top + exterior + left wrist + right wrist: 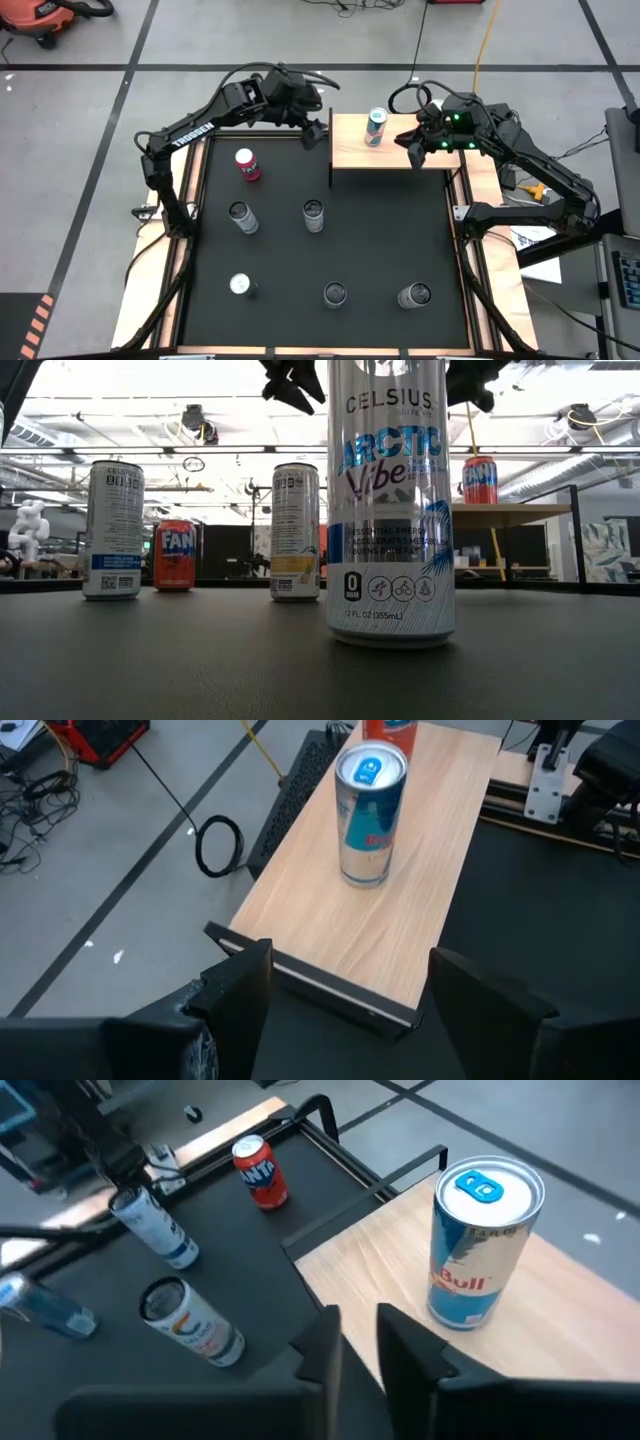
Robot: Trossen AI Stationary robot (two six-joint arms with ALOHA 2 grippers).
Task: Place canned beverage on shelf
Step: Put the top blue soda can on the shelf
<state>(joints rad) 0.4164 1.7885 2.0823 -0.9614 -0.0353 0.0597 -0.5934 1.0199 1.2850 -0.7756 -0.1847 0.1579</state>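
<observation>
Can [375,127] upright on shelf [350,150], free of both grippers. Right gripper [413,141] just beside it, over the shelf's right part, fingers [325,1342] nearly together with only a narrow gap, pinching nothing. Left gripper [322,113] at the shelf's left end, jaws spread, empty. Looks like the approach step, before a grasp of this can. Six more cans on the mat [380,240], a silver can nearest the shelf. Next move, likely: spread the right gripper wide without clipping the can, then move in to take it.
</observation>
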